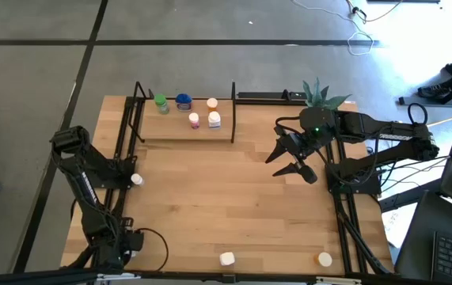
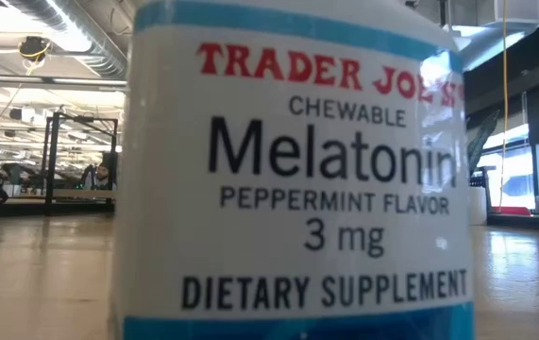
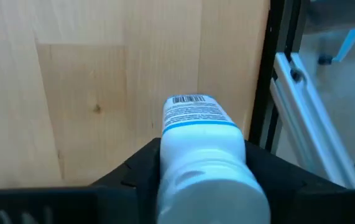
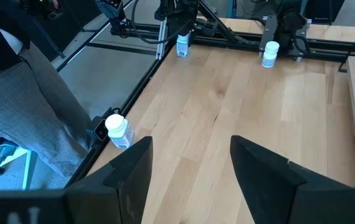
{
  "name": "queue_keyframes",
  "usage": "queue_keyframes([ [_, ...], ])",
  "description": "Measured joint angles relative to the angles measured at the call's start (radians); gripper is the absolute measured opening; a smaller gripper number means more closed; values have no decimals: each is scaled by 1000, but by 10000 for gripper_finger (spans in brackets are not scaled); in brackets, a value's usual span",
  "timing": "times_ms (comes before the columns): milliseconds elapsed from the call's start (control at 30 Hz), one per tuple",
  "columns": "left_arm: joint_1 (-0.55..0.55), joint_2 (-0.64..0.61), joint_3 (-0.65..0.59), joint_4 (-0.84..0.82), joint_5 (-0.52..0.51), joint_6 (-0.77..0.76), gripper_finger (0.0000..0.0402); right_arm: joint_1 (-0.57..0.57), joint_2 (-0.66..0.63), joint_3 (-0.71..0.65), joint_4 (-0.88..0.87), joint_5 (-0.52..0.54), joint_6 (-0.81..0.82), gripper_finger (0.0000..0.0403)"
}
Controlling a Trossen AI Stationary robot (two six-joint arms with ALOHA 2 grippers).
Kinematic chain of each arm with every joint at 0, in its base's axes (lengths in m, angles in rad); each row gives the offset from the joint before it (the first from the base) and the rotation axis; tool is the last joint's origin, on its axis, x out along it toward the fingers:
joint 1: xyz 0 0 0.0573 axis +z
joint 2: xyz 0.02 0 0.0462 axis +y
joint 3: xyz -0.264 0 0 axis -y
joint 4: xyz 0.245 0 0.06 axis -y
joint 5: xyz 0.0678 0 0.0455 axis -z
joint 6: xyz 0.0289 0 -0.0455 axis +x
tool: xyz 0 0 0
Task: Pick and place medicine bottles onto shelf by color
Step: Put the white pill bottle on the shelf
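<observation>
From above, the left pincer (image 1: 133, 180) sits at the left edge of the table (image 1: 233, 214), its fingers on either side of a white bottle (image 1: 136, 180). Toward the back of the table from it stands the shelf (image 1: 186, 131), a light board with black posts. On the shelf stand a green bottle (image 1: 161, 103), a blue bottle (image 1: 183, 101), an orange-capped bottle (image 1: 212, 103), a pink-capped bottle (image 1: 194, 119) and a white-capped bottle (image 1: 214, 120). The right pincer (image 1: 289, 162) hangs over the table's right half, fingers spread and empty, just in front of a potted plant (image 1: 319, 95). Far in front of it, by the near edge, lie a second white bottle (image 1: 226, 259) and an orange-topped bottle (image 1: 324, 259).

At table height, one bottle's label (image 2: 326, 179) fills nearly the whole picture, reading melatonin; neither pincer shows.

In the left wrist view, the left pincer (image 3: 202, 168) has its dark fingers (image 3: 137, 171) against both sides of the white bottle (image 3: 199, 149), which stands on the wood between them.

In the right wrist view, the right pincer (image 4: 189, 162) is wide apart with only bare wood between its fingers. Ahead of it a white bottle (image 4: 119, 131) stands at the table edge, and two more (image 4: 183, 45) (image 4: 270, 53) stand far beyond. A person's trouser leg (image 4: 28, 106) shows beside the table.
</observation>
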Motion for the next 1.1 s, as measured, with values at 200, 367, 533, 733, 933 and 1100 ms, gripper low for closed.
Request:
queue_keyframes([
  [200,42,-3,0,1,38,-47,145,0,0,0,0,0,0,218],
  [367,86,-44,0,-2,53,-48,145,0,0,0,0,0,0,218],
  [533,169,-135,0,-15,54,-42,145,0,0,0,2,0,0,218],
  [733,306,-274,0,-138,30,6,144,0,0,0,9,0,3,218],
  [933,493,-394,3,-295,5,139,144,0,0,0,9,0,1,218],
  [1100,697,-427,84,-457,-52,354,144,0,0,0,9,0,-1,218],
])
